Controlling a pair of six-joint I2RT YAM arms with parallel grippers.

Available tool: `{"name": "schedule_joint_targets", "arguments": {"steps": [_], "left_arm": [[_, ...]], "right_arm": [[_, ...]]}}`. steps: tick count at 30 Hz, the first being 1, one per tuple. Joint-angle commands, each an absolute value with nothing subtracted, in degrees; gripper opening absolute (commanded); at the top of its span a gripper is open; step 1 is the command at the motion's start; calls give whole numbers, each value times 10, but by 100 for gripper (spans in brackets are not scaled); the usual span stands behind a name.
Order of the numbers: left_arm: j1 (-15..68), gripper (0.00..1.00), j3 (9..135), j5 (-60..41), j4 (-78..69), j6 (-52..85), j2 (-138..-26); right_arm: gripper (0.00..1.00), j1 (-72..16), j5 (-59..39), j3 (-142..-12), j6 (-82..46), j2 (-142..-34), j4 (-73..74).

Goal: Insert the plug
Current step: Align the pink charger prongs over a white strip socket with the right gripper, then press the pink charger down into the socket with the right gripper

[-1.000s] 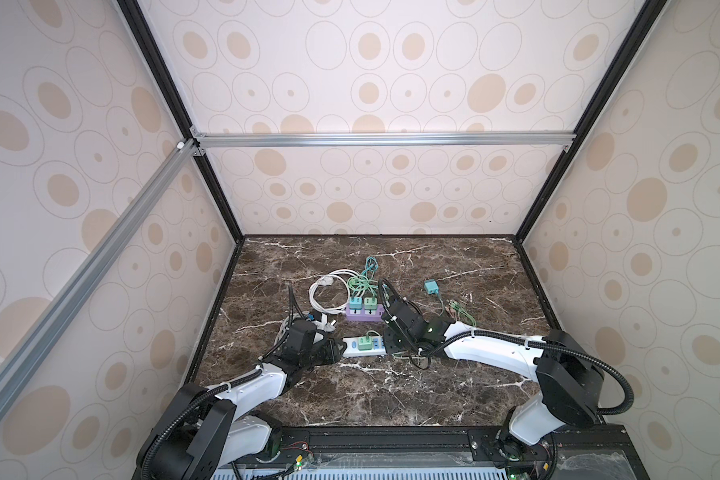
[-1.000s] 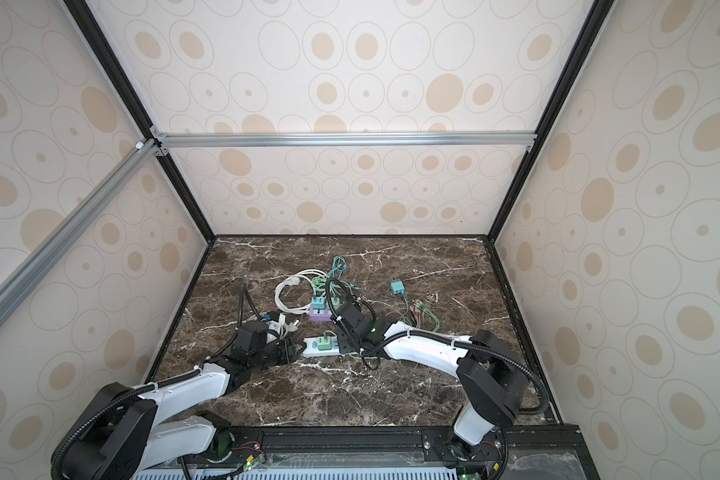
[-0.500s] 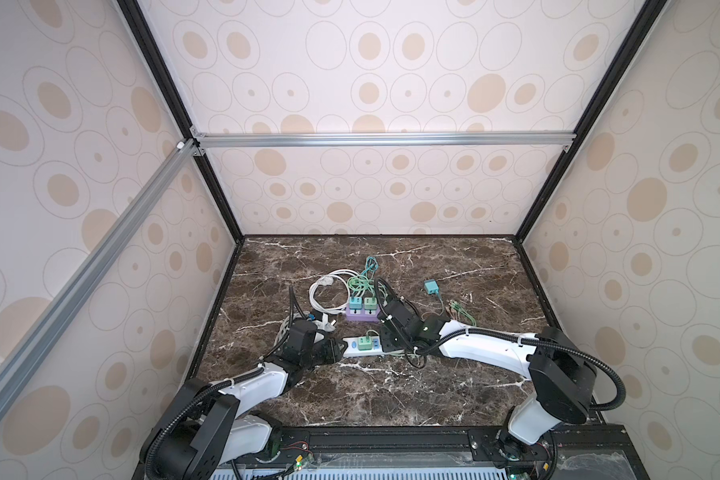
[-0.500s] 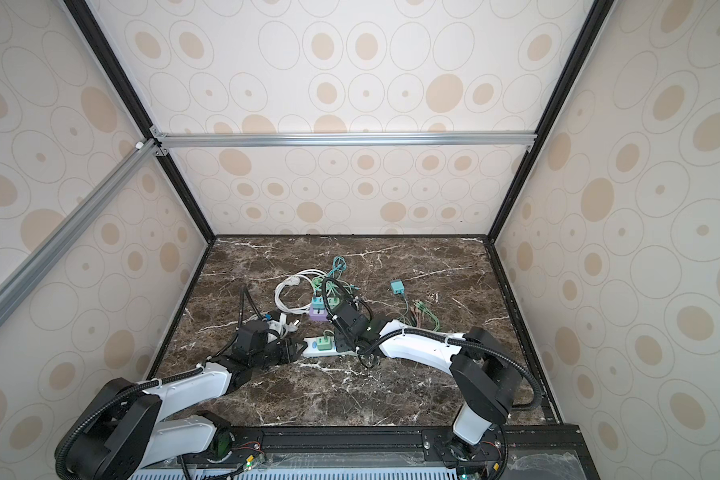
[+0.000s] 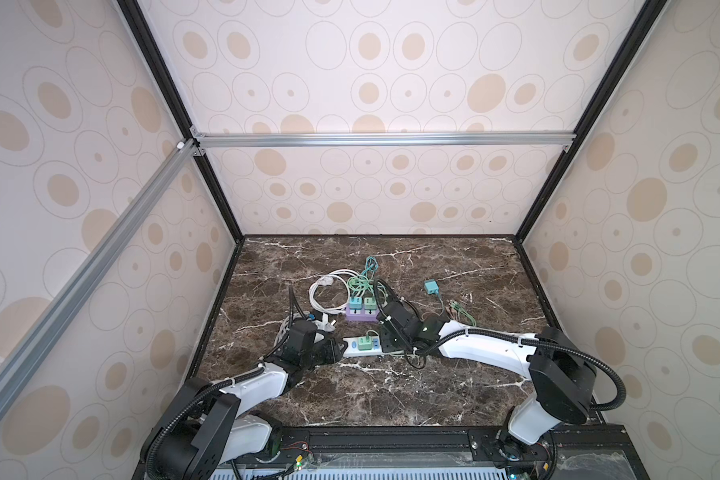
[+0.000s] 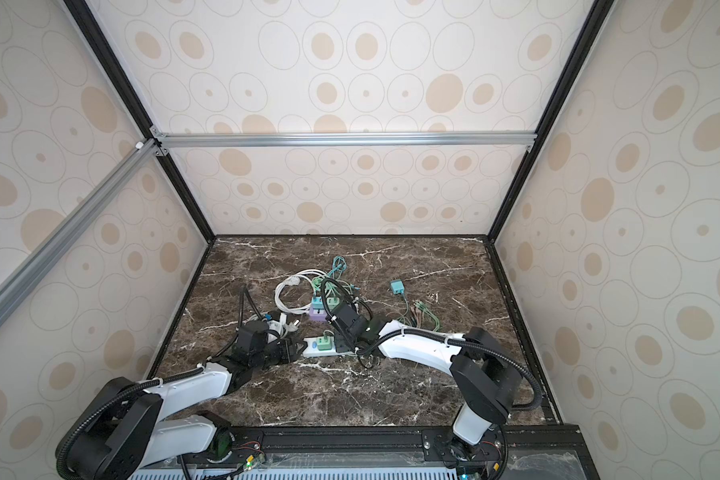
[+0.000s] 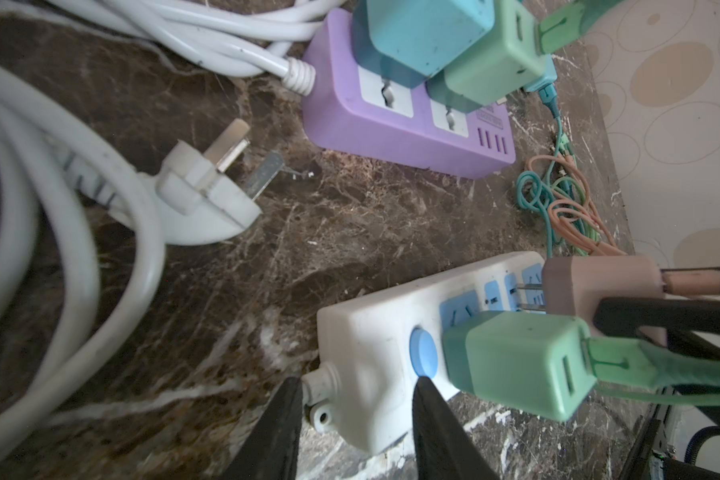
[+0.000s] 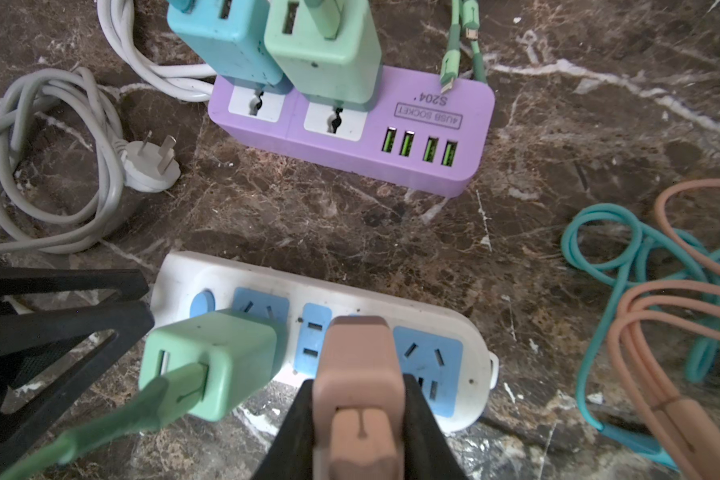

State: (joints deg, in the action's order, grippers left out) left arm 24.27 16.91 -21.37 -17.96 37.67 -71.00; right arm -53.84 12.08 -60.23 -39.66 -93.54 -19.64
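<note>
The plug (image 8: pixel 358 345) is a tan-pink block charger with two flat metal prongs. It sits between the right jaws (image 8: pixel 356 384), which are clamped on its sides. Its prongs are just above a blue socket of the white power strip (image 8: pixel 470 332) on the counter (image 5: pixel 391 395) — bare metal shows between plug and strip — just right of a green charger (image 8: pixel 213 361). The left jaws (image 7: pixel 356 386), partly apart, clasp the strip's left end.
</note>
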Motion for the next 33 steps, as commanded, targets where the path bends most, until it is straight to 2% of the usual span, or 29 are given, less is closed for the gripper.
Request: {"name": "schedule_joint_targets", "arguments": {"steps": [1, 20, 33], "left_arm": [[245, 43, 163, -213, -194, 373, -715], [245, 43, 152, -215, -201, 372, -703], [245, 36, 151, -222, -214, 371, -721]], "right_arm": [[4, -547, 127, -620, -408, -937, -227], [3, -550, 131, -659, -428, -985, -250], [1, -550, 151, -679, -425, -1002, -293]]}}
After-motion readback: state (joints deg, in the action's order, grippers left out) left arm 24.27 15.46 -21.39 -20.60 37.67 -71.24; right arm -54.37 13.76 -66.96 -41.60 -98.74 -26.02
